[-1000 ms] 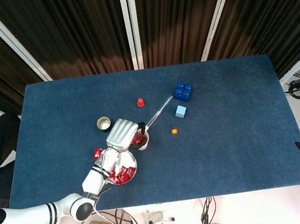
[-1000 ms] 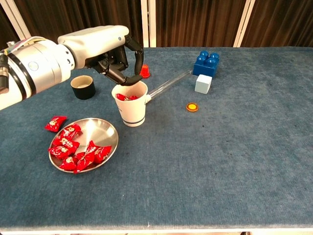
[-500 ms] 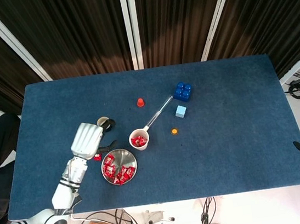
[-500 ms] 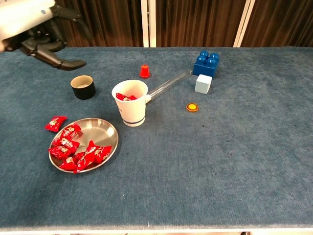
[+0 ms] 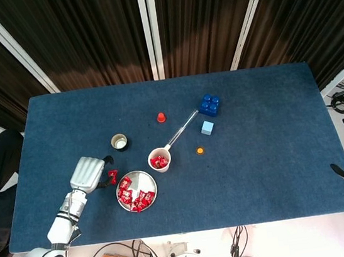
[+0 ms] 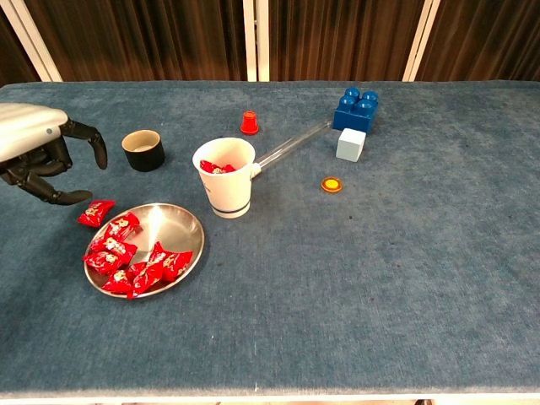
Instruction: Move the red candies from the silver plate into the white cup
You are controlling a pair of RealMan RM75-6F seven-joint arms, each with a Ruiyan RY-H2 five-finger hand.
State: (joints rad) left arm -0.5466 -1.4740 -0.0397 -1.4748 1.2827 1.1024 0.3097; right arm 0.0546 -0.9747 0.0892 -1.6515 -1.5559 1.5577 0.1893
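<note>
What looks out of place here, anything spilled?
One red candy lies on the table off the silver plate, just beyond its left rim, below the left hand. The other candies sit on the plate or in the white cup, which stands upright. Nothing else looks spilled or damaged.

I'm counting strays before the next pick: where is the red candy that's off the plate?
The stray candy lies on the blue table, just off the silver plate at its upper-left rim, right below the left hand.
</note>
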